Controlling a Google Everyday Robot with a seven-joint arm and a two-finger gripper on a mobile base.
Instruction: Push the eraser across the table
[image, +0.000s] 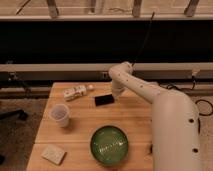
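Observation:
The eraser (104, 100) is a small flat black block lying on the light wooden table (85, 120), in its far middle part. My gripper (115, 95) is down at the table right beside the eraser's right end, at the tip of the white arm (142, 90) that reaches in from the right. The gripper appears to touch the eraser's right edge.
A white-and-brown small bottle (75, 92) lies left of the eraser near the far edge. A translucent cup (60, 114) stands at the left. A green bowl (109, 145) sits at the near middle. A pale beige pad (54, 154) lies at the near left corner.

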